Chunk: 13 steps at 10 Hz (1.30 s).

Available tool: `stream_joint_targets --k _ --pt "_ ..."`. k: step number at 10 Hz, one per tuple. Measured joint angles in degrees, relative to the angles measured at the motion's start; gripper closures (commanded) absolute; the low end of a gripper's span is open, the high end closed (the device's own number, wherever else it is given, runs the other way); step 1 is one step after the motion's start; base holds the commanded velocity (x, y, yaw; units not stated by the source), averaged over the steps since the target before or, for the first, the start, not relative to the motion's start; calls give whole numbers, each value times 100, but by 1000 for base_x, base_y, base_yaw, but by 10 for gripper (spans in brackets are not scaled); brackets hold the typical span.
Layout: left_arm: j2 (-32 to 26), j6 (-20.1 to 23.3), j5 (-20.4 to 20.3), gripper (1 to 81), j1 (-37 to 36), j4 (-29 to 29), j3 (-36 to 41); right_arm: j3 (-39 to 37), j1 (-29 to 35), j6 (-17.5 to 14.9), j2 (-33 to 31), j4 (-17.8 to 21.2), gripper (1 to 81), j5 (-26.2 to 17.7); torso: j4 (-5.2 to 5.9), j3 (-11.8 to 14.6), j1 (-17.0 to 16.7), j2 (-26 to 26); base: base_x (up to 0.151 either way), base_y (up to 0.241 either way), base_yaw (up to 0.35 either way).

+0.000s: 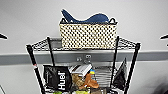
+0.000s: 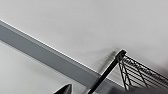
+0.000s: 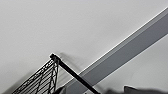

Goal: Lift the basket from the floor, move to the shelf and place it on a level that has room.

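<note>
The cream woven basket [image 1: 88, 35] with its dark rim stands upright on the top level [image 1: 126, 43] of the black wire shelf [image 1: 33, 60]. A dark blue cloth item [image 1: 96, 18] sticks up out of it. My left gripper [image 1: 2, 36] is at the far left edge and my right gripper [image 1: 164, 37] at the far right edge, both well apart from the basket. In the wrist views a dark left fingertip [image 2: 64, 89] and a dark right fingertip [image 3: 131, 89] sit near the shelf's corner posts, with bare wall between the tips and nothing held.
The tier below holds a black Huel bag [image 1: 58, 78], books [image 1: 80, 69] and other items. A white wall with a grey rail [image 1: 150, 56] is right behind the shelf. Sockets [image 1: 83, 58] sit on the rail.
</note>
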Motion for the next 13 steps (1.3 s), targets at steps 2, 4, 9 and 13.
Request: stream_joint_targets --k 2,4,9,13 --pt "4 254 -49 10 532 22 -524 -274 -461 -41 140 -137 10 -30 0 0 0 0 0 0 0" --pt "94 474 -223 10 1133 46 -920 -594 -1029 -172 323 -178 10 -27 0 0 0 0 0 0 0" --pt "339 789 -824 10 2393 48 -1381 -1365 -2313 -656 839 -211 10 88 0 0 0 0 0 0 0" --pt "585 907 -1430 10 3465 50 -1684 -1862 -3155 -1037 1112 -215 10 273 0 0 0 0 0 0 0"
